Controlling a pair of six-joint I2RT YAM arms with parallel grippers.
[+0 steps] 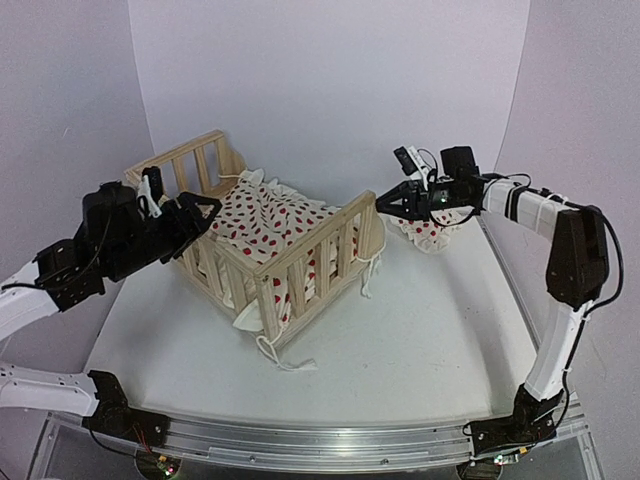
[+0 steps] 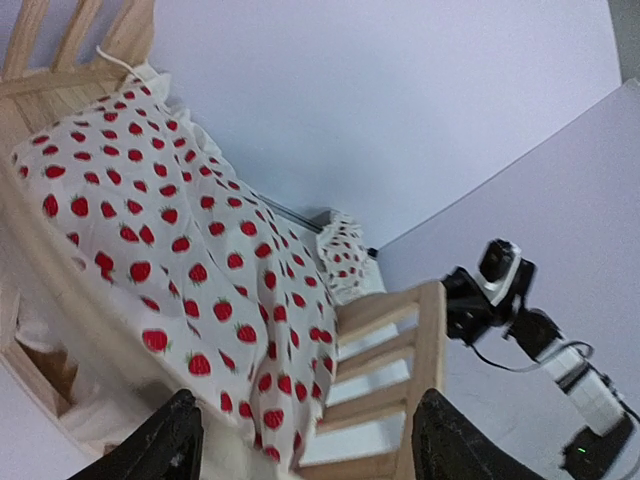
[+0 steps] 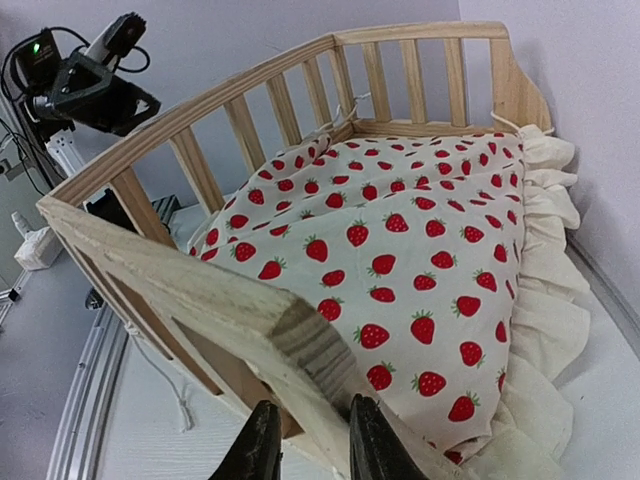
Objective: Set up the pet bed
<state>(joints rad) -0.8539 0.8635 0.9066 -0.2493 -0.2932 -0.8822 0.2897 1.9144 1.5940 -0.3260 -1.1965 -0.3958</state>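
Pinching the rail of the pet bed (image 3: 250, 310) in the nearly shut right gripper (image 3: 312, 408); hanging the left gripper (image 2: 308, 395) wide open, empty; needing slow, level pulling.

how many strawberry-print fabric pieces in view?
2. A cushion lies inside the bed frame; a small pillow sits on the table behind the right gripper. More could be hidden.

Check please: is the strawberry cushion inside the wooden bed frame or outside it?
Inside. The cushion lies between the slatted rails of the frame; only its ruffle spills past the open side.
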